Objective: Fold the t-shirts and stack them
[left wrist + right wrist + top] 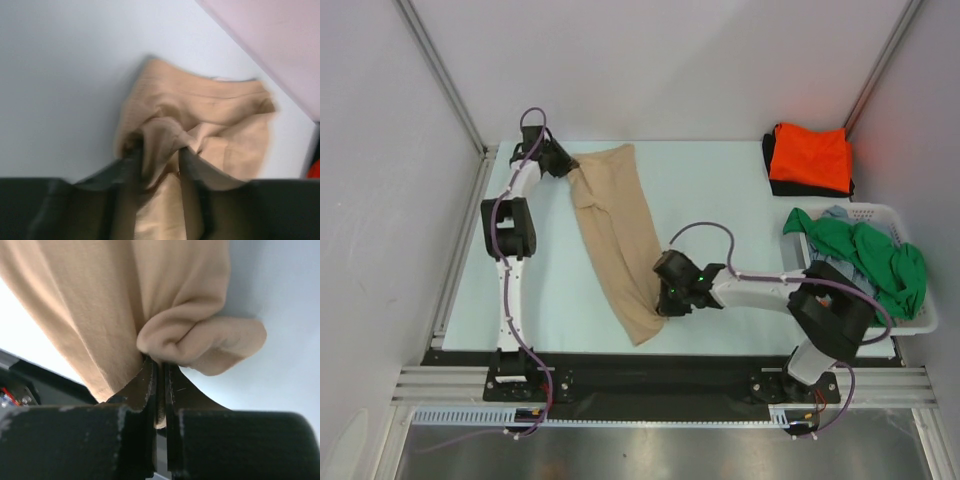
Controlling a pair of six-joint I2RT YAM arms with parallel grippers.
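Right gripper (661, 299): lay nearest, low over the table (740, 200); its fingers were pressed almost together, pinching a rolled fold at the near end of the cloth.
Tan t-shirt (615, 230): lay as one long narrow band, slanting from near centre to the far left, held at both ends; it appeared doubled lengthwise and sagged loosely at the left end.
Laundry basket (910, 327): stood at the right edge of the table, apart from the band.
Green t-shirt (870, 260): was heaped unfolded in the basket, spilling over its rim.
Grey-blue t-shirt (834, 214): showed only partly beneath the green one, unfolded.
Left gripper (565, 165): was at the far left corner; its fingers stood narrow with a bunch of tan cloth between them, though the wrist view was blurred.
Orange t-shirt (810, 158): lay folded at the far right corner, on top of the stack.
Black t-shirt (769, 158): lay folded directly under the orange one.
Progress, as judged: two shirts were stacked, one was mid-fold with its crosswise fold not yet made, and two remained in the basket.
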